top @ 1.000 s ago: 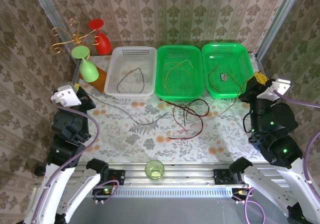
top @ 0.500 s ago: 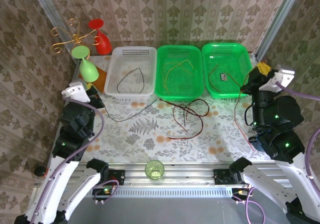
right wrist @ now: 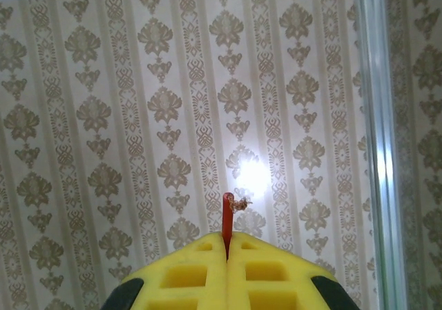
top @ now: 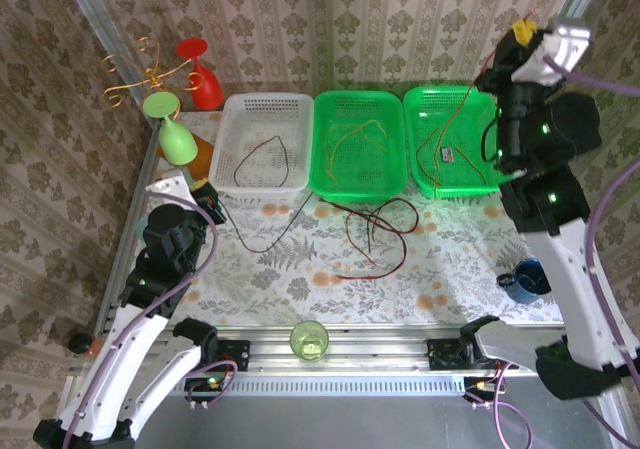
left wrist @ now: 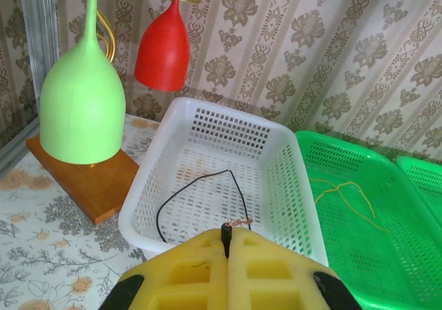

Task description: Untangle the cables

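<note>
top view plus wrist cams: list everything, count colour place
white basket: 1, white, far row, left
green baskets: 2, green, far row, middle and right
cable tangle: several, dark red and black, table centre
basket cable: 1, black, in white basket
yellow cable: 1, yellow, in middle basket
goblets: 2, green and red, far left corner
green cup: 1, green, near edge
blue mug: 1, blue, table's right side
left gripper: 1, yellow, shut on black cable end
right gripper: 1, yellow, up high, shut on red cable end
</note>
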{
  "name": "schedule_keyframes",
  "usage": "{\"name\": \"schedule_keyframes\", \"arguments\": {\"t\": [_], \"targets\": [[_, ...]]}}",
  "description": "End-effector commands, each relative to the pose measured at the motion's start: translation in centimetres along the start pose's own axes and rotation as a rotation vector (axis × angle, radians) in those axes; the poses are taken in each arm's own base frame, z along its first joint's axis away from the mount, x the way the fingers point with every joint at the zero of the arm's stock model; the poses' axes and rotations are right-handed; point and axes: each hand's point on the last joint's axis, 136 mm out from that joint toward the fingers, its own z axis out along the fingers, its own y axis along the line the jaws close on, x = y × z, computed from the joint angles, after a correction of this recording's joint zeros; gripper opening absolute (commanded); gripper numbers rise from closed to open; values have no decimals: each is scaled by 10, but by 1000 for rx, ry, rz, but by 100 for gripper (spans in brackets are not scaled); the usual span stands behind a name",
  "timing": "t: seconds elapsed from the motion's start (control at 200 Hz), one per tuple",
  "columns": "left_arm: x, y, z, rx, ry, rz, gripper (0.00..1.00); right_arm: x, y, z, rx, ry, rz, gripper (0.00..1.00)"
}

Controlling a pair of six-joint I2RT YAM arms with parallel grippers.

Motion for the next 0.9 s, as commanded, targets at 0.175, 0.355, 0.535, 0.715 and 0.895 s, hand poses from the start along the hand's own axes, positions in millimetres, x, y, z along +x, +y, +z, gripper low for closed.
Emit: {"name": "schedule_keyframes", "arguments": {"t": [0.175,0.355,0.535,0.715,0.895], "targets": [[13,-1,-6,27,30,-60,0,-19,3,78,6,-83,60,0],[2,8,-15,-14,-3,-15,0,-25,-24,104,62,-115,96,0],[-1,9,-17,-30,5,41,0,-9,-49,119,104,-69,133,0],[6,7,-11,-23,31,26,0,108,-57,129,150,183,71,0],[8,3,-7,-12,50,35,0,275,-79,102,280,531,-21,0]]}}
